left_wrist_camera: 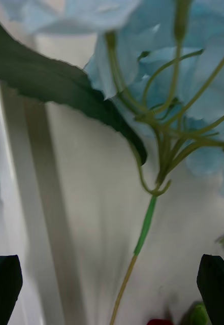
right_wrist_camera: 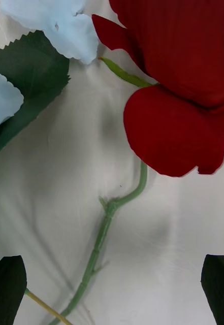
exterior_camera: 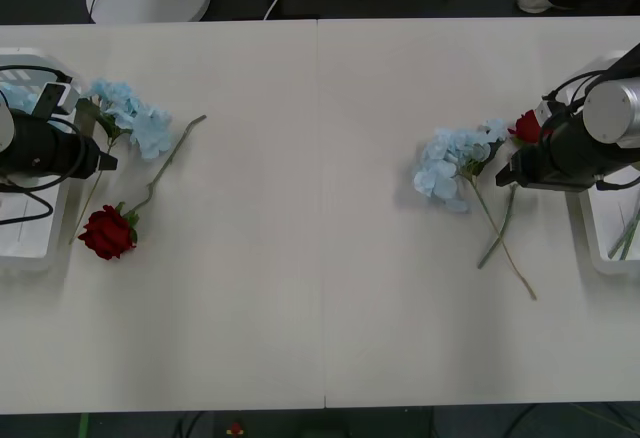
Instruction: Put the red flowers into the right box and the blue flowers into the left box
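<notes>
At the table's left, a blue flower [exterior_camera: 132, 118] lies beside the left box [exterior_camera: 28, 243]. My left gripper [exterior_camera: 106, 162] hovers open over that flower's stem [left_wrist_camera: 145, 228], with nothing between its black fingers [left_wrist_camera: 4, 284]. A red flower [exterior_camera: 107, 233] lies just in front of it, its stem running off toward the table's middle. At the right, my right gripper [exterior_camera: 506, 175] stands open above the stem [right_wrist_camera: 107, 223] of another red flower [exterior_camera: 526, 126] [right_wrist_camera: 183, 76]. That rose touches a second blue flower [exterior_camera: 455, 163]. The right box [exterior_camera: 597, 243] sits behind the right arm.
Green stems [exterior_camera: 625, 233] lie in the right box. A serrated dark leaf [right_wrist_camera: 25, 76] and pale petals [right_wrist_camera: 56, 20] lie close to the rose. Two crossed stems [exterior_camera: 503, 238] trail toward the table's front. The wide middle of the table [exterior_camera: 320, 208] is bare.
</notes>
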Robot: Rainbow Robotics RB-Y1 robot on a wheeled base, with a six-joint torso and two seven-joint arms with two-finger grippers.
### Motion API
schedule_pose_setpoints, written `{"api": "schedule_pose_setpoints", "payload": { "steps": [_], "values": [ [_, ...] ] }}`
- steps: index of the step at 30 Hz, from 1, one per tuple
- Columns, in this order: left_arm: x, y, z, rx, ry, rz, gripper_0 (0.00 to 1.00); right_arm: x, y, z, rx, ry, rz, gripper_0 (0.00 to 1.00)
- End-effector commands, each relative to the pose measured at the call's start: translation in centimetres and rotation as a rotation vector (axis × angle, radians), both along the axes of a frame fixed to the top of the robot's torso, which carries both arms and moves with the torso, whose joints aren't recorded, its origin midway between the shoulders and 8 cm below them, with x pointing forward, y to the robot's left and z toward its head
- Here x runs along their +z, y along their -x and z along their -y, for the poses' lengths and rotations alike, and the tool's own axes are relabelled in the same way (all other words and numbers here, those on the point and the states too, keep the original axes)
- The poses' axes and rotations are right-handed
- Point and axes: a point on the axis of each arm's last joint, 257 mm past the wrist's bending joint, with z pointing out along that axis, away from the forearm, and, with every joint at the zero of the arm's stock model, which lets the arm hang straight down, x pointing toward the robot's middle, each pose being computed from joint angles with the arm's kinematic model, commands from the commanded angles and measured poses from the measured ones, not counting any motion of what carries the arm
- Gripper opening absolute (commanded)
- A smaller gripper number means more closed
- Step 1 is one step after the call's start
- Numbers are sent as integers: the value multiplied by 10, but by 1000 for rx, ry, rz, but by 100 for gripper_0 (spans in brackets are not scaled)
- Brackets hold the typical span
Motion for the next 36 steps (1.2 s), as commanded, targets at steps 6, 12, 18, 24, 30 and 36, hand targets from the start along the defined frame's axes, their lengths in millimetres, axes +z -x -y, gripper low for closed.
{"api": "schedule_pose_setpoints", "payload": {
  "steps": [6,12,18,24,30,36],
  "values": [
    [24,-26,27,-57,-52,58,100,17,-41,-25,-70,-70,61,100],
    [16,-27,28,-53,-93,49,93,9,-41,-23,-95,-66,36,100],
    [9,-28,30,-52,-92,49,86,6,-46,-27,-108,-57,38,100],
    [-3,-31,32,-50,-89,56,85,-1,-49,-31,-124,-55,28,100],
    [-3,-32,31,-51,-99,60,17,-3,-52,-33,-125,-37,29,100],
    [-2,-33,31,-49,-93,65,0,-7,-50,-31,-117,-6,22,100]
  ]
}}
